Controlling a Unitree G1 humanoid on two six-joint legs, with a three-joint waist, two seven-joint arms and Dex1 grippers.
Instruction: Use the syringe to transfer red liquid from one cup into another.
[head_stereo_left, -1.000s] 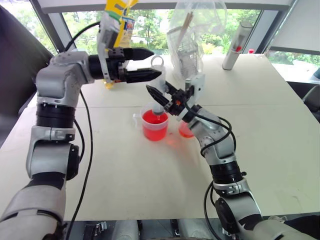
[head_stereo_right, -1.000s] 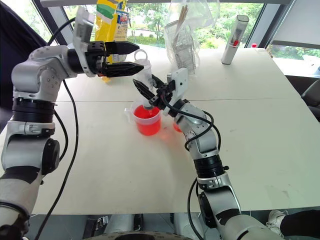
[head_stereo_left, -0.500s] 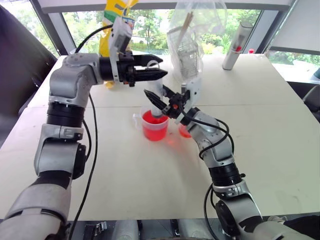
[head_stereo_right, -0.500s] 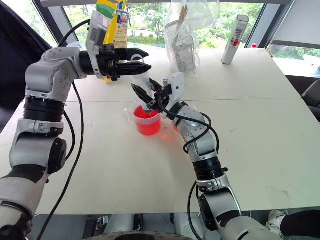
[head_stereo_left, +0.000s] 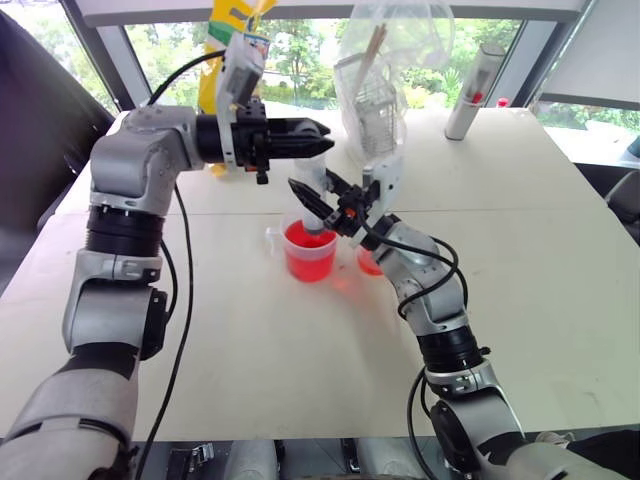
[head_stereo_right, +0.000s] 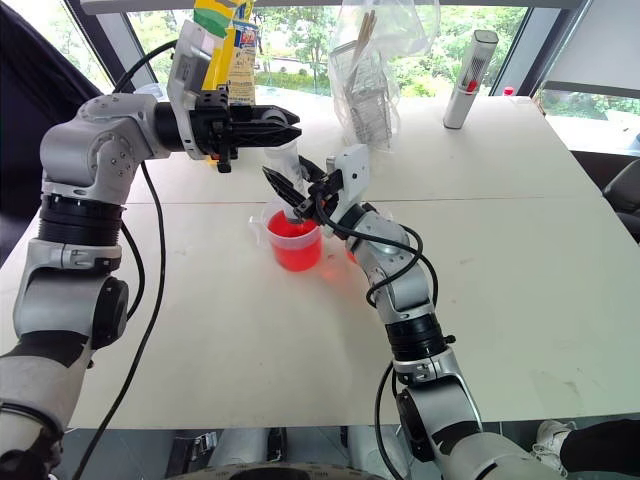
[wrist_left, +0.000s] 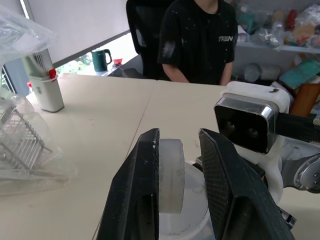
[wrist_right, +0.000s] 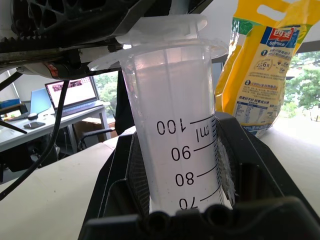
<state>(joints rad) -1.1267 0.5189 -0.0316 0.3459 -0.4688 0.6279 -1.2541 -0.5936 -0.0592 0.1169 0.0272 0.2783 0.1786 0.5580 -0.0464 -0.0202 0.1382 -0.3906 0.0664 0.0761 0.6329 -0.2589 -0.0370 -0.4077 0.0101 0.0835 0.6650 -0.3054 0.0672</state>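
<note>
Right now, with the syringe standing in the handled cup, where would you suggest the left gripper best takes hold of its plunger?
Probably at the plunger's ring top, coming level from the robot's left. The syringe stands upright, its barrel clamped by the right gripper, leaving the ring free. The left gripper already brackets it.

clear syringe (wrist_right: 175, 145) upright in handled cup (head_stereo_left: 309, 256)

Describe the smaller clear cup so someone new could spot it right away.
Start at the big handled measuring cup of red liquid mid-table. The smaller cup stands just beside it, partly behind the right arm. Unlike its neighbour it has no handle.
</note>
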